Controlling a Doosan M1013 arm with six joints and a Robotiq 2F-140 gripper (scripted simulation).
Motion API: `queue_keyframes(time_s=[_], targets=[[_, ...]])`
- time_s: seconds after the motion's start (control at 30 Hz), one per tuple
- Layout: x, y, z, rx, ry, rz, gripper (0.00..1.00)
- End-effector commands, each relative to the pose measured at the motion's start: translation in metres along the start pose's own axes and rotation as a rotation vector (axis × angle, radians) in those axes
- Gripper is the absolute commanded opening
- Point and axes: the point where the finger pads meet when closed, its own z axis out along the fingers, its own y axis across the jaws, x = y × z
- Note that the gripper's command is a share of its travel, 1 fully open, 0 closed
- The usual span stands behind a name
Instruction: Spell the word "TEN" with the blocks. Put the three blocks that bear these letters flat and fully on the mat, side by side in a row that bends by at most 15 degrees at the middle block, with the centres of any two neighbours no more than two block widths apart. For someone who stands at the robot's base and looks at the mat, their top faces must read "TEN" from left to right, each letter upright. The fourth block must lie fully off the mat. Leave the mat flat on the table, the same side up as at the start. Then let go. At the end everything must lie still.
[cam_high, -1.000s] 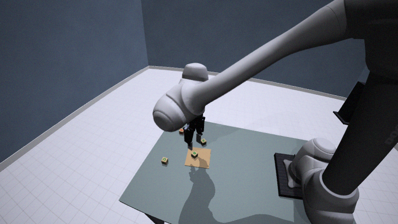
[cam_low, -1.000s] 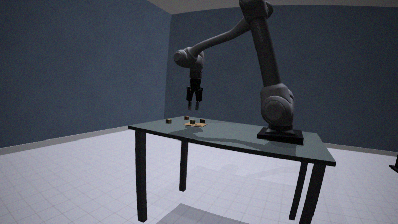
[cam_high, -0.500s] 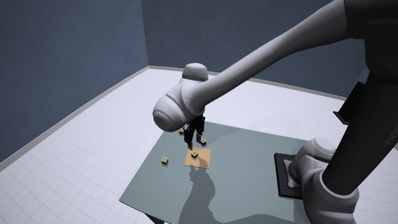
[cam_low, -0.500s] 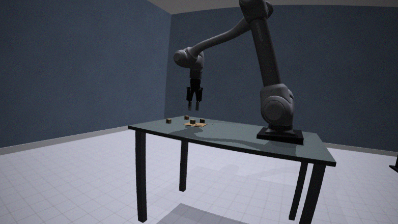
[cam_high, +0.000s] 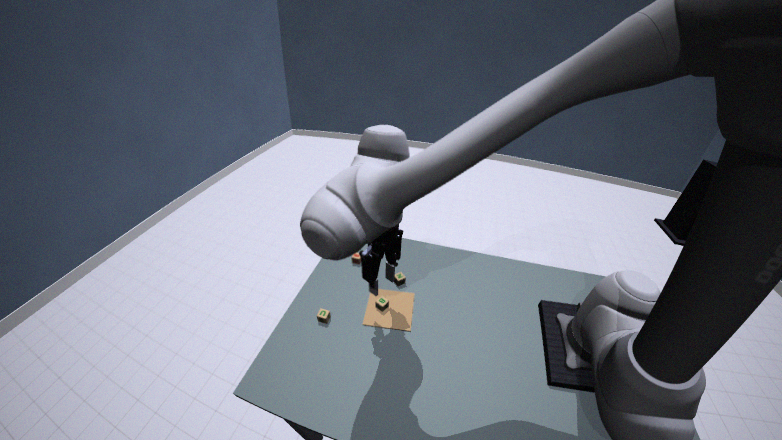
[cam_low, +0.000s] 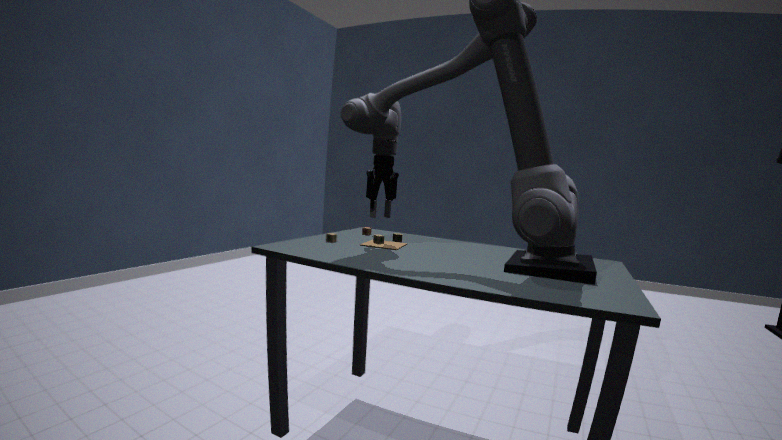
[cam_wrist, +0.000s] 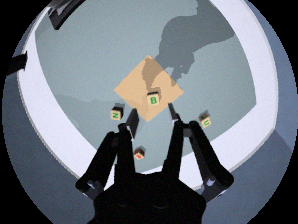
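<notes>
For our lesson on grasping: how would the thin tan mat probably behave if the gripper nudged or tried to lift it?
The tan mat lies flat and very thin on the table, so it would likely slide. Its edges look hard to pinch. The block resting on it would probably ride along or shift.

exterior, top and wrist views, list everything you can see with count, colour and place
blocks: four, tan wood with coloured letters; one on the mat, one off its far edge, one out to the side, one with a red letter partly hidden behind the tool
mat: one, tan, flat on the table
table: one, grey-green top, dark legs
floor: white tiles
walls: dark blue
black stand: one, beside the table, only partly in view
base plate: one, black, on the table
arm: one, grey
tool: one, black, high above the blocks, fingers partly closed, nothing between them
</notes>
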Motion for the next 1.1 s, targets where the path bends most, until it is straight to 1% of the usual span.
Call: queue_keyframes(time_s=[0.0, 0.53, 1.07], targets=[[0.002, 0.000, 0.006, 0.002, 0.001, 0.000, 0.40], [0.002, 0.000, 0.024, 0.002, 0.001, 0.000, 0.40], [0.002, 0.000, 0.046, 0.002, 0.001, 0.000, 0.40]])
